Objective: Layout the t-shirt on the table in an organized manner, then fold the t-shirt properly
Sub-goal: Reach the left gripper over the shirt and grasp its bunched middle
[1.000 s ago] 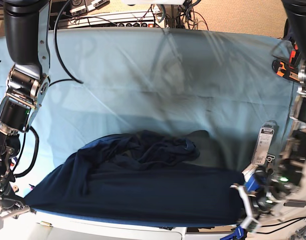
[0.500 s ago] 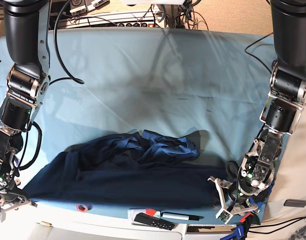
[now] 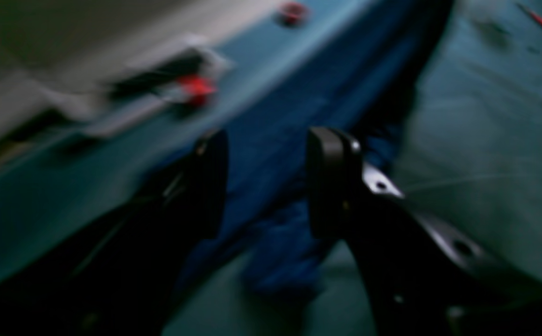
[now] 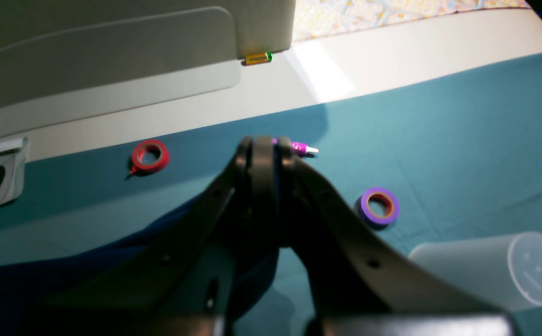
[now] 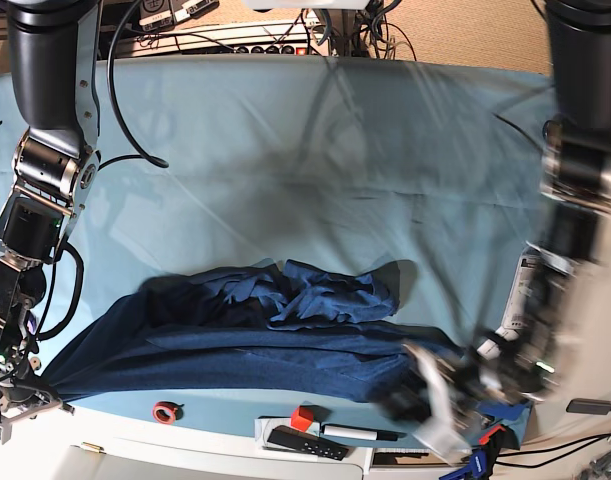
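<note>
The dark blue t-shirt lies bunched along the front edge of the teal table. My right gripper is at the shirt's left corner. In the right wrist view it is shut, with shirt cloth hanging from it and a thin blue strip between the fingers. My left gripper is motion-blurred at the shirt's right end. In the left wrist view its fingers stand apart with nothing between them, over the table.
A red tape roll, a red block, a black remote and a pen lie at the front edge. The right wrist view shows a purple tape roll, a pink marker and a translucent cup.
My left gripper has swung left along the front edge. The shirt's right end has drawn in leftwards, uncovering the items at the front edge. The right arm has stayed put.
</note>
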You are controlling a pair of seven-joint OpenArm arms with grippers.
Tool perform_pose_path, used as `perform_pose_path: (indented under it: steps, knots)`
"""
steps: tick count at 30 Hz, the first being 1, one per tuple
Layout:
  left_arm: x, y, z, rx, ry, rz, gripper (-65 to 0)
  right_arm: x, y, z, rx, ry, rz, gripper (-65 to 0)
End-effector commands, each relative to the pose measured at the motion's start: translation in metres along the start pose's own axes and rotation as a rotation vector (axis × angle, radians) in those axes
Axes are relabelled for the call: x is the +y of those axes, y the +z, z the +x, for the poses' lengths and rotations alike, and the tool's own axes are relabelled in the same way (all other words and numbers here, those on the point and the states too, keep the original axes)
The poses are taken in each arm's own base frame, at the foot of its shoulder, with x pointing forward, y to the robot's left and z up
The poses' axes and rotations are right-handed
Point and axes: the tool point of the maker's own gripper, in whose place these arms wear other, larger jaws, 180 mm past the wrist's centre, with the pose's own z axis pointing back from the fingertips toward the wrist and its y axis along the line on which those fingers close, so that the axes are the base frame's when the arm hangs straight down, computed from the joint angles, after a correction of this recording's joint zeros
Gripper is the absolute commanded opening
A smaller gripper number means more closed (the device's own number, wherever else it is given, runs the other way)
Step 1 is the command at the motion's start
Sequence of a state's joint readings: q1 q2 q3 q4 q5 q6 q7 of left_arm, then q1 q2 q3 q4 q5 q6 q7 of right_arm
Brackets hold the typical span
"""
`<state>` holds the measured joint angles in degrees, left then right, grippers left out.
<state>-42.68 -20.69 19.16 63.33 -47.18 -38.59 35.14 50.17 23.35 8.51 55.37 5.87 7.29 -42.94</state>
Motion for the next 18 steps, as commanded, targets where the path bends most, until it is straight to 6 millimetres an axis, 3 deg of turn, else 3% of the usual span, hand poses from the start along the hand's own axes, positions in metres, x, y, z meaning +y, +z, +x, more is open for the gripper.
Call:
perform_pose_path:
  steps: [1, 4, 8, 13, 16, 18]
  knots:
    - [-0.009, -0.006, 0.015, -0.042, -0.02, -0.021, -39.5, -0.01, 0.008, 0.036, -0.086, -0.013, -0.018, -65.0]
    - [-0.048, -0.043, -0.013, -0.023, 0.002, -0.077, -39.5, -0.01, 0.008, 0.035, -0.082, -0.013, -0.018, -65.0]
    - [-0.093, -0.08, -0.026, -0.022, -0.003, -0.119, -40.3, -0.01, 0.007, 0.035, -0.079, -0.013, -0.018, -65.0]
    - [-0.115, -0.116, -0.029, 0.027, -0.142, -0.033, -40.6, -0.012, 0.007, 0.031, -0.07, 0.006, -0.033, -65.0]
    - [-0.125, -0.13, -0.044, 0.092, -0.283, 0.026, -40.4, -0.013, 0.007, 0.032, -0.073, 0.008, -0.035, -65.0]
    - [-0.135, -0.138, -0.057, 0.129, -0.366, 0.042, -36.8, -0.013, 0.007, 0.032, -0.075, 0.008, -0.035, -65.0]
